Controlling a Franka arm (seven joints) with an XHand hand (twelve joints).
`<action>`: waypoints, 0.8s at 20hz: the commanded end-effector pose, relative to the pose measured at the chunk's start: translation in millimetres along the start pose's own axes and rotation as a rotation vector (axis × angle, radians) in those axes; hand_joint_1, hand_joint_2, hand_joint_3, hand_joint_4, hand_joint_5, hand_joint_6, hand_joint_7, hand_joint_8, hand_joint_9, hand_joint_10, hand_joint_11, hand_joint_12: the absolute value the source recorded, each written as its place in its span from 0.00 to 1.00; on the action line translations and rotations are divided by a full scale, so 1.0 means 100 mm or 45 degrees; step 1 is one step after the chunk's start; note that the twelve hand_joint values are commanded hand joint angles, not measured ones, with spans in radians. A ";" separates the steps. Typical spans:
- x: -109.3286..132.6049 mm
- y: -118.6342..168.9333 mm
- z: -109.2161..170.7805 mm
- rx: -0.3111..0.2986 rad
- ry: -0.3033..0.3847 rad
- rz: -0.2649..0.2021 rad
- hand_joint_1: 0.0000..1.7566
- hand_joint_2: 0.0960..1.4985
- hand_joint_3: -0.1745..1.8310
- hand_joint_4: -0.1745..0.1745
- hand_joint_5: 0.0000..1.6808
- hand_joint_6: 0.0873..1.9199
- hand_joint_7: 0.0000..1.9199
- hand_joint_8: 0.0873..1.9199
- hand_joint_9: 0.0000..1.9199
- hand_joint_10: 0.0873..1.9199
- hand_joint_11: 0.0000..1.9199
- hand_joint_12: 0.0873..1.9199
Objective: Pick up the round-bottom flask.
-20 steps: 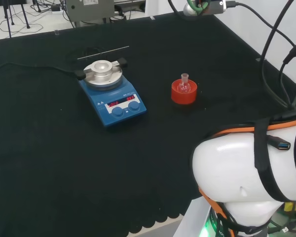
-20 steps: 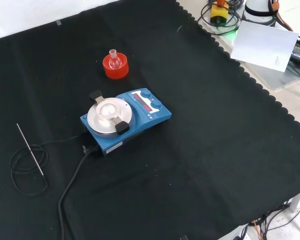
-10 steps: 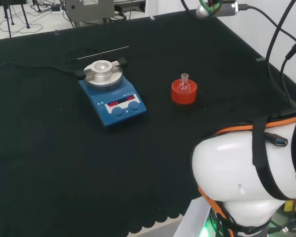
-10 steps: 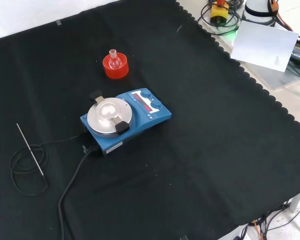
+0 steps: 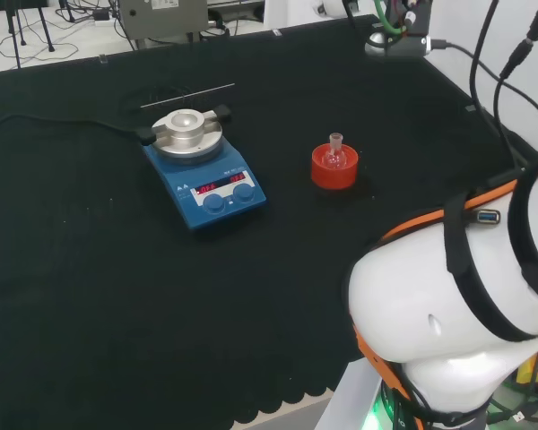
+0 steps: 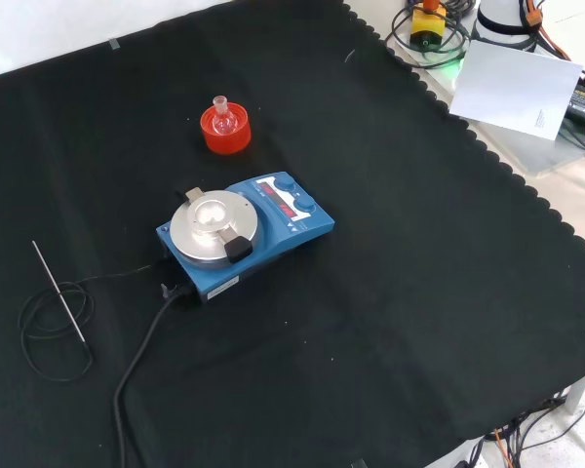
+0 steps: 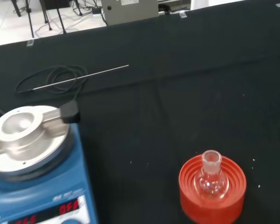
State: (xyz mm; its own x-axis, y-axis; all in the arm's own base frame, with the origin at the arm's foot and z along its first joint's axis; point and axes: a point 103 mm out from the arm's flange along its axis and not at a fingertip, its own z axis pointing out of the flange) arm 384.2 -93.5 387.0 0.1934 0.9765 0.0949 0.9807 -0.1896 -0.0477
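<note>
A small clear round-bottom flask stands upright, neck up, on a red ribbed ring stand on the black cloth. The front view has the flask and its stand toward the far left of the cloth. Close in the wrist view, the flask sits in the middle of the red stand, and nothing touches it.
A blue hotplate stirrer with a round metal top stands beside the flask. Its black cable and a thin metal probe rod lie on the cloth beyond it. The arm's white links rise at the head view's right.
The arm's white link at the head view's right has turned and its cables have shifted. The flask, stand and hotplate have not moved.
</note>
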 end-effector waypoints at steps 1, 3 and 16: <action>-0.41 0.36 0.54 -0.163 0.113 0.053 0.29 0.80 0.20 0.28 0.24 0.00 0.11 0.30 0.15 0.35 0.00 0.65; -0.44 0.41 0.71 -0.131 0.135 0.068 0.33 0.76 0.23 0.26 0.27 0.01 0.13 0.32 0.18 0.35 0.00 0.68; -0.40 0.58 1.62 0.054 0.163 0.073 0.36 0.64 0.36 0.24 0.26 0.04 0.13 0.35 0.20 0.36 0.00 0.69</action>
State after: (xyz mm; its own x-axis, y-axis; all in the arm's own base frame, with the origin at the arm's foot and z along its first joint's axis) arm 424.2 -125.8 279.6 0.2356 0.9535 0.1882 0.9717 -0.2347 -0.0273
